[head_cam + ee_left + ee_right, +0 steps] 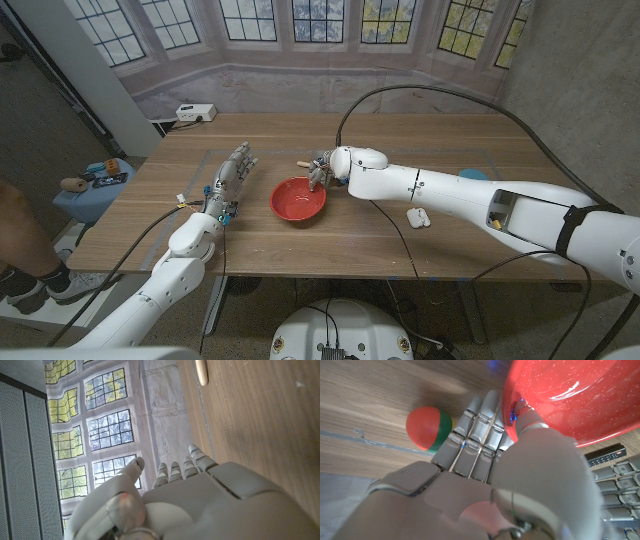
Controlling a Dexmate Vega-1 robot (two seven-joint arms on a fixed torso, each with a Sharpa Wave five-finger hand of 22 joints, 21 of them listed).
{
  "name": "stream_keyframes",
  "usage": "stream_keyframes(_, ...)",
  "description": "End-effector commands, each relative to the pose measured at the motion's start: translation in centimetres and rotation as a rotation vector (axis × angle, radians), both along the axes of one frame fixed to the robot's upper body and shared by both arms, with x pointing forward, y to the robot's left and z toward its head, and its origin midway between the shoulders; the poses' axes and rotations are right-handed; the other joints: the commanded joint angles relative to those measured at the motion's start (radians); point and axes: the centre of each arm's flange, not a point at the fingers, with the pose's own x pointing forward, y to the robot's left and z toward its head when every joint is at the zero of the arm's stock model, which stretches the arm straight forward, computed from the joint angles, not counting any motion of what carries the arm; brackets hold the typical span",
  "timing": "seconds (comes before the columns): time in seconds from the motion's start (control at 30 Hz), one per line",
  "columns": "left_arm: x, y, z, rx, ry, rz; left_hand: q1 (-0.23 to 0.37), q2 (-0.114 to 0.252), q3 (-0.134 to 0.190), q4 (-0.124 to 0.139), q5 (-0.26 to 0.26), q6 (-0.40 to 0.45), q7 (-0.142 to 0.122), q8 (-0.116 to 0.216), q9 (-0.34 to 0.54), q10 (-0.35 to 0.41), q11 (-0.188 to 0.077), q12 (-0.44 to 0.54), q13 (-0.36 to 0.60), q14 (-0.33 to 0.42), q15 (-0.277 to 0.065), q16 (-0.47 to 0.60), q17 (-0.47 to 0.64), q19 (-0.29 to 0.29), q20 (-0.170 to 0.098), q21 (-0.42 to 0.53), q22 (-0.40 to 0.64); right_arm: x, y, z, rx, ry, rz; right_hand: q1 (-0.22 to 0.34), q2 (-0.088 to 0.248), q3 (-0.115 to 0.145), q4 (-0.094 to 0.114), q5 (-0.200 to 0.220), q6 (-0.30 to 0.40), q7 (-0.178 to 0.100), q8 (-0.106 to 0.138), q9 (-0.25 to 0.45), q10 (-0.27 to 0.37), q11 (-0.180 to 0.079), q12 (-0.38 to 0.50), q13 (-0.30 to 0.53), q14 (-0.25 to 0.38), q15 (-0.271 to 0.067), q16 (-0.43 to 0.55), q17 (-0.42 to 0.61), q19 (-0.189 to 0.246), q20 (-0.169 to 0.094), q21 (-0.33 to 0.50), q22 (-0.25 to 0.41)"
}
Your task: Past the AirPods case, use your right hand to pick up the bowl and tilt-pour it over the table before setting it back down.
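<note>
Bowl [298, 200] gripped by right robot hand [322, 172]; AirPods case [418, 216] nearby.

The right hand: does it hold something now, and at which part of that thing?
The right hand holds the red bowl by its rim, on the bowl's right side: thumb inside the bowl, fingers under its outer wall.
</note>
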Motion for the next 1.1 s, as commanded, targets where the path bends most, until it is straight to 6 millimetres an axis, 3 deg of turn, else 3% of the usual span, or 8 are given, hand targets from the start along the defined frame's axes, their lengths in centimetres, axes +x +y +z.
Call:
stream_keyframes(0.03,0.2,-0.5,0.0,0.009,0.011,-0.003,-0.223,-0.236,0.002,-0.005,0.001,0.008,0.0,0.005,0.003,0.007,-0.001,0.005,0.002,0.006,0.004,0.002,0.002,0.006,0.005,0.001,0.002,-0.6,-0.8,-0.6,0.03,-0.045,0.008,0.013,-0.004,0.006,0.003,-0.003,0.029,-0.003,0.015,0.003,0.027,-0.01,0.004,-0.012,0.033,-0.068,-0.009,0.003,0.008,-0.013,0.011,0.006)
stream_keyframes(1.1,0.1,-0.8,-0.2,0.018,0.016,-0.016,-0.216,-0.233,0.007,-0.017,-0.001,0.01,-0.001,0.003,0.003,0.01,-0.001,0.004,0.003,0.008,0.004,0.0,0.002,0.006,0.007,0.001,0.002,-3.2,-1.8,0.2,0.094,-0.096,0.032,0.017,-0.011,0.003,0.005,-0.005,0.045,-0.005,0.01,-0.001,0.039,-0.007,0.002,-0.014,0.067,-0.069,-0.047,0.011,0.004,-0.02,0.025,0.007)
